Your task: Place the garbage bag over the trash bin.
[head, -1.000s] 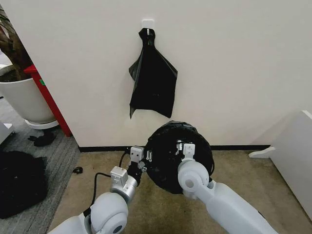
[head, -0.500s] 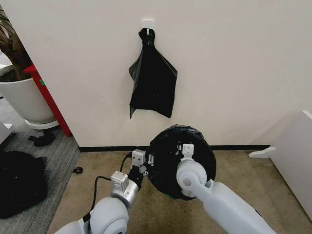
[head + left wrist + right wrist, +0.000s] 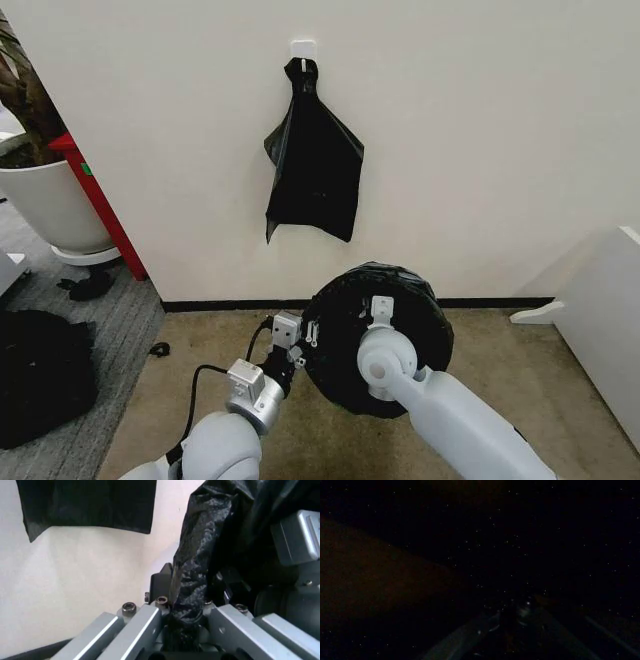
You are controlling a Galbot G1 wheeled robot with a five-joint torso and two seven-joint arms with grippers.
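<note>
The garbage bag [image 3: 400, 330] is stretched into a round, crinkly black drum shape low against the wall, and the trash bin is hidden under it. My left gripper [image 3: 303, 335] is at the bag's left edge. In the left wrist view it [image 3: 186, 609] is shut on a bunched fold of the black plastic [image 3: 197, 547]. My right arm's wrist [image 3: 381, 310] reaches into the bag from the front. The right wrist view is dark, with my right gripper [image 3: 515, 609] faintly seen, its fingers drawn together on the plastic.
A second black bag, knotted at its top [image 3: 315, 165], hangs from a white wall hook [image 3: 303, 47] above. A large white plant pot [image 3: 45, 205] and a red panel [image 3: 100, 205] stand at the left, with a dark heap [image 3: 40, 385] on the floor. A white board [image 3: 605, 320] stands at the right.
The bag-covered round shape has shifted slightly right and lower in the head view, and the left arm has moved with it.
</note>
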